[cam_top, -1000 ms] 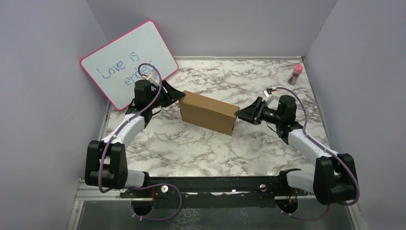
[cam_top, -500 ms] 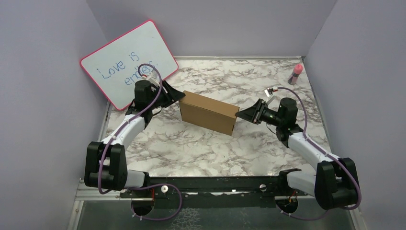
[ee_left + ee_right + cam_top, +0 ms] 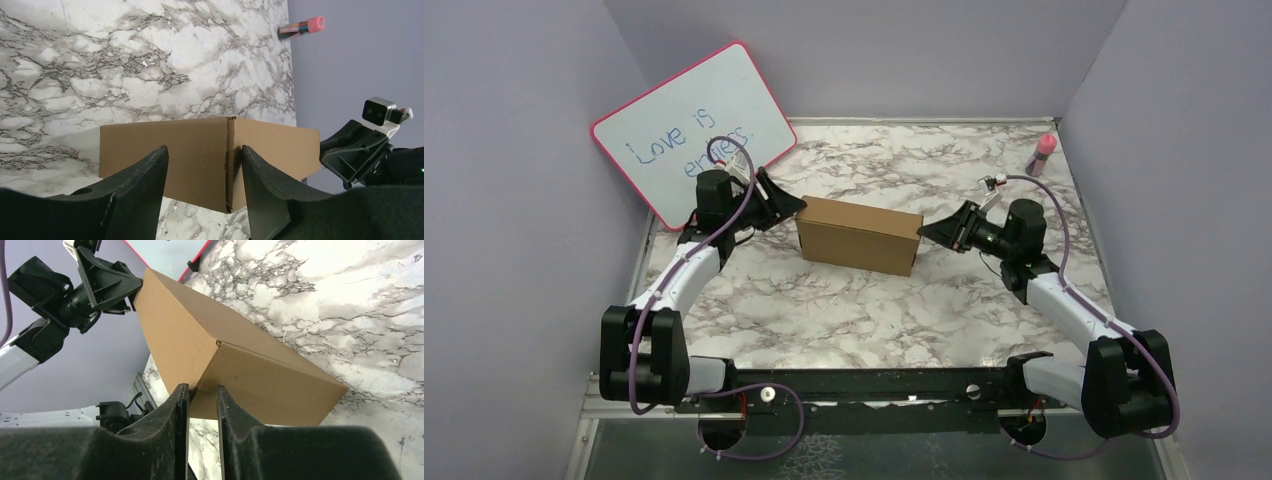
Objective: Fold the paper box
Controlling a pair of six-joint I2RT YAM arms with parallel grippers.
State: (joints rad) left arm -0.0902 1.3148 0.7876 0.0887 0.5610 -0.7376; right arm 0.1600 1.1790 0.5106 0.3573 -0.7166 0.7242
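Note:
The paper box [image 3: 859, 235] is a closed brown cardboard block lying on the marble table [image 3: 824, 310], mid-table. My left gripper [image 3: 797, 207] is at the box's left end. In the left wrist view its jaws stand open, and the near vertical corner of the box [image 3: 200, 140] shows just past the left gripper [image 3: 203, 148], with nothing clamped. My right gripper [image 3: 926, 232] meets the box's right end. Its fingers [image 3: 181, 405] leave only a narrow gap, and the box's corner [image 3: 240, 375] sits at the tips of the right gripper [image 3: 201, 387], not between them.
A pink-framed whiteboard [image 3: 689, 130] leans against the left wall behind the left arm. A pink-capped marker [image 3: 1043, 155] stands at the far right corner. Purple walls close in the back and both sides.
The right gripper's jaws have narrowed a lot and shifted a little up the box's end. The box has turned slightly, lying more level across the table. The left jaws opened slightly.

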